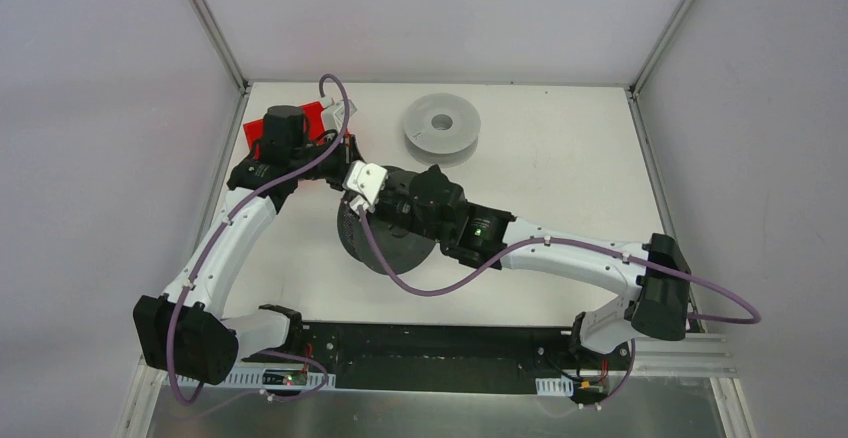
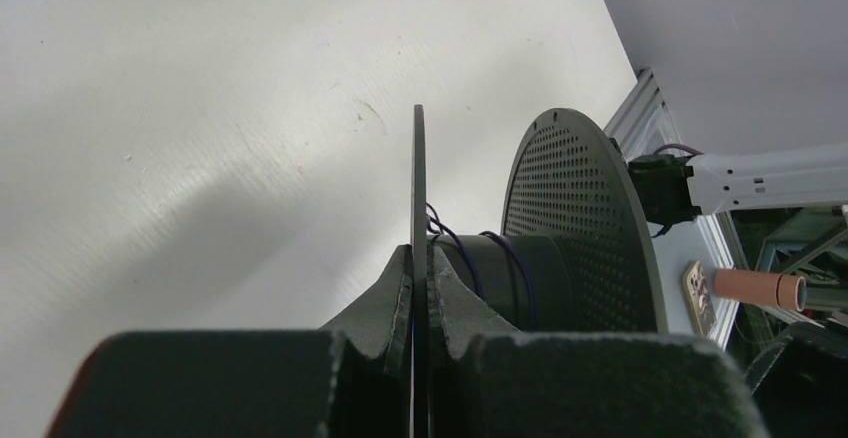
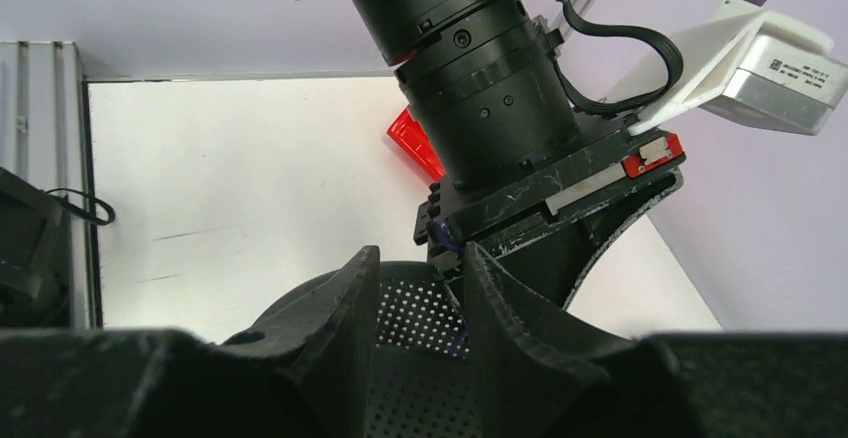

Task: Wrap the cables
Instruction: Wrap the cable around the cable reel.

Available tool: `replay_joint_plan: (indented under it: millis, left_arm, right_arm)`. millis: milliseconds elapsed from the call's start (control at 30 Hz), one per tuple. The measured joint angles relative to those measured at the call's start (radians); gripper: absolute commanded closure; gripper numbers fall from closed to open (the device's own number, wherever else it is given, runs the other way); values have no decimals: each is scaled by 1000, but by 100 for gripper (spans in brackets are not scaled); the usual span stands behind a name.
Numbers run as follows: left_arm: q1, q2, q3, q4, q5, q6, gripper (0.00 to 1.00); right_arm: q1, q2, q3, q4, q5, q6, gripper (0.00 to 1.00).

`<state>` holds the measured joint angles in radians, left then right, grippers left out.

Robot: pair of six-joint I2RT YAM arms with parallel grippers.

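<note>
My left arm stretches forward, left gripper (image 2: pixel 420 258) pinching the spool (image 2: pixel 580 228) rim. Right gripper (image 3: pixel 420 268) sits narrowly parted beside the cable (image 3: pixel 461 336). The label (image 3: pixel 790 63) is unreadable.

Light: bright, even, overhead.
Shadow: soft, table (image 2: pixel 200 78) 8 o'clock, L wrist.
Focus: spool (image 2: pixel 580 218) sharp; nearest parts of left gripper (image 2: pixel 420 258), right gripper (image 3: pixel 420 258) blurry.

This is a robotics lab test cell: a white table (image 1: pixel 560 188) is boxed in by plain pale walls (image 1: pixel 100 108) set in aluminium posts (image 1: pixel 210 23). A left arm (image 1: pixel 235 238) and a right arm (image 1: pixel 570 253), both white and black, are bolted to a black rail (image 1: pixel 430 346) along the near edge, with bare circuit boards (image 1: pixel 287 379) beside their bases.
</note>
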<state>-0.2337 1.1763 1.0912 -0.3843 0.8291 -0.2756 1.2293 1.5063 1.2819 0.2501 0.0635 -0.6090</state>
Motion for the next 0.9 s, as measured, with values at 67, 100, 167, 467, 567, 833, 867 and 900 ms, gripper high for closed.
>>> replay_joint_plan:
  millis: [67, 100, 167, 467, 567, 833, 867, 900]
  left_arm:
    - [5, 0, 0, -3, -11, 0, 100]
    - [3, 0, 0, -2, -11, -2, 100]
    - [1, 0, 0, -3, -13, -2, 100]
    - [4, 0, 0, 5, -27, -1, 100]
    - [4, 0, 0, 5, -27, 0, 100]
    - [3, 0, 0, 3, -27, 0, 100]
    - [3, 0, 0, 3, -27, 0, 100]
    - [3, 0, 0, 3, -27, 0, 100]
  right_arm:
    - [7, 13, 6, 8, 20, -19, 61]
    - [10, 21, 10, 16, 32, -28, 62]
    - [17, 31, 11, 33, 63, -47, 64]
    - [37, 45, 10, 65, 164, -87, 99]
    - [38, 44, 4, 76, 175, -82, 100]
    - [38, 41, -3, 88, 182, -48, 77]
    - [38, 41, -3, 88, 182, -45, 76]
    - [39, 41, -3, 88, 182, -43, 76]
